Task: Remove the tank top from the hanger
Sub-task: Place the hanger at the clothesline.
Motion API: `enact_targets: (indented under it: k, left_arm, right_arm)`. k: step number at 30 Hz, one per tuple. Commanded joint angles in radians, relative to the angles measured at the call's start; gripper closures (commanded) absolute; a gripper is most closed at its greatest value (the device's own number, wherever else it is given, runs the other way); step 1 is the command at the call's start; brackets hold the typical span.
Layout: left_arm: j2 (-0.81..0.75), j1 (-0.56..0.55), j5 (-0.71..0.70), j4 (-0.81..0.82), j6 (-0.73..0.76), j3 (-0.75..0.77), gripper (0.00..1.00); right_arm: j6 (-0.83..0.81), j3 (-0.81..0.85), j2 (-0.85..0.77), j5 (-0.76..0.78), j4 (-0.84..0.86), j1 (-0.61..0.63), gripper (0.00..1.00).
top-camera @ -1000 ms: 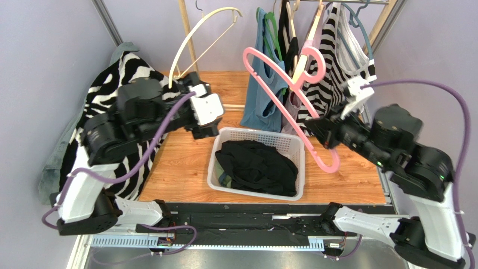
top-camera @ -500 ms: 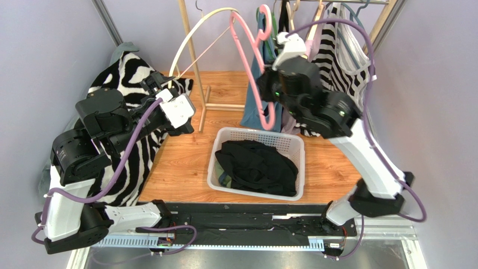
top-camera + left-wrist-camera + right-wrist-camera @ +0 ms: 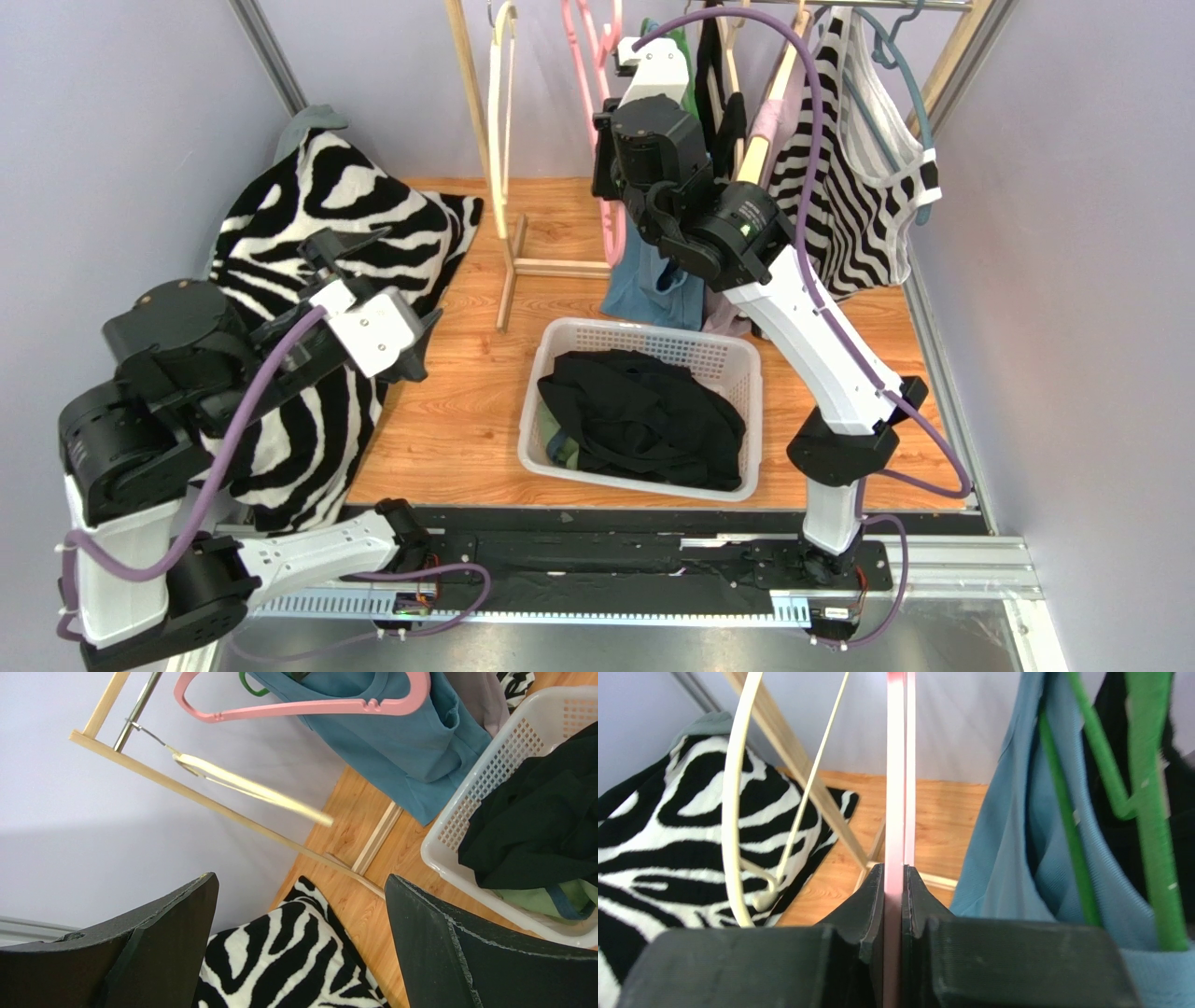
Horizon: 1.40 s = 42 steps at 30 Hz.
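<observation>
- Black tank top point(image 3: 638, 413) crumpled in the white basket point(image 3: 561, 336) on the wooden table point(image 3: 463, 406), off any hanger, with a bit of green fabric under its near edge.
- Well apart from both grippers: low and nearer the arm bases than the right gripper point(image 3: 612, 179), to the right of the left gripper point(image 3: 300, 882).
- Right gripper up at the clothes rack point(image 3: 477, 126), fingers point(image 3: 868, 903) pinched tight on the pink hanger point(image 3: 899, 777), the thin plastic bar squeezed between the two pads.
- Pink hanger bare, upright and edge-on in the right wrist view, just in front of the hanging blue top point(image 3: 645, 287); hook cut off by the upper edge of the overhead view, so no telling whether on the rail.
- Cream hanger point(image 3: 501, 84) just left of the pink one, also bare; green hanger point(image 3: 1144, 777) to its right, inside the blue top.
- Right arm stretched high and away from its base, forearm rising steeply, wrist bent toward the rack.
- Left gripper spread wide with nothing between its fingers, holding nothing.
- Left arm folded back on its own side, elbow raised, wrist over the zebra-print cloth point(image 3: 323, 210), fingers aimed toward the rack and basket.
</observation>
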Motion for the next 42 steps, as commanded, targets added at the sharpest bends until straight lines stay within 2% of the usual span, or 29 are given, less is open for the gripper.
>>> enact_targets:
  k: [1,4,22,32,42]
  left_arm:
    - [-0.025,0.012,0.033,-0.004,-0.018,-0.025,0.03]
    - [-0.035,0.013,0.042,-0.011,-0.018,-0.031,0.03]
    - [-0.012,0.013,0.068,-0.041,-0.025,-0.010,0.03]
    - [0.039,0.015,0.082,-0.053,-0.028,0.015,0.04]
    - [0.060,0.022,0.107,-0.061,-0.034,0.035,0.04]
  right_arm:
    - [-0.076,0.026,-0.023,0.036,0.147,-0.020,1.00]
    - [-0.107,0.089,0.015,0.026,0.167,-0.036,1.00]
    - [-0.072,0.095,0.119,-0.141,0.216,-0.181,1.00]
    - [-0.092,0.091,0.124,-0.227,0.212,-0.229,1.00]
    - [-0.101,0.071,0.057,-0.290,0.167,-0.254,1.00]
